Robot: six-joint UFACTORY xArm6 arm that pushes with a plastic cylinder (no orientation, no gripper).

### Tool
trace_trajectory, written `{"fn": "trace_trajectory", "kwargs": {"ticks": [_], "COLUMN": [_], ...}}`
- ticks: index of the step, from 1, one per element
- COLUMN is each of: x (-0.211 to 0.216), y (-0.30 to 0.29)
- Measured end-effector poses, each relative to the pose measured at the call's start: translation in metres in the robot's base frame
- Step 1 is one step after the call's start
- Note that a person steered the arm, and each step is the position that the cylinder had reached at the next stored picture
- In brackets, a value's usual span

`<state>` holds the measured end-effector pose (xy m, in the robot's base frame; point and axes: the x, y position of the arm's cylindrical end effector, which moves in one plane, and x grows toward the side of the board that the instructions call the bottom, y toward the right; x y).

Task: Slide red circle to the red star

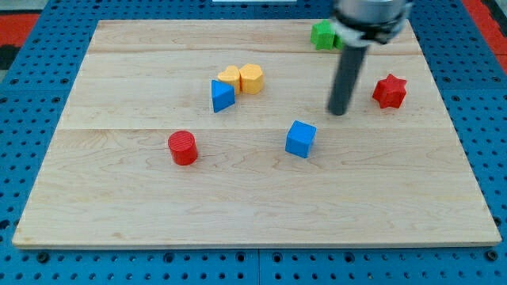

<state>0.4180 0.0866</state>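
my tip (339,112) between blue cube (300,138), red star (389,91)

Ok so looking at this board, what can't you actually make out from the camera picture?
- Green block, camera view: the arm's dark body covers its right part, so its shape is unclear.
- Arm above the rod: cut off by the view's top edge.
- Yellow blocks: pressed together, so their separate shapes are hard to read.
- My tip shows, between the blue cube and red star.

no words, numbers, labels or brand marks can be read anywhere: not on the wooden desk (238,206), nor on any coloured block lying on it, nor on the dark rod above it.
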Motion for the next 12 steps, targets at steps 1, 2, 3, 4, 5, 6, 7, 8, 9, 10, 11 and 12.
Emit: {"fn": "trace_trajectory", "kwargs": {"ticks": [1, 2, 3, 4, 5, 6, 7, 8, 9, 10, 11, 12], "x": [0.027, 0.054, 0.089, 0.095, 0.076, 0.052, 0.044, 0.023, 0.012, 0.007, -0.004, -0.012], "y": [-0.080, -0.142, -0.150, -0.196, -0.199, -0.194, -0.212, -0.204, -0.182, -0.122, -0.056, -0.021]}}
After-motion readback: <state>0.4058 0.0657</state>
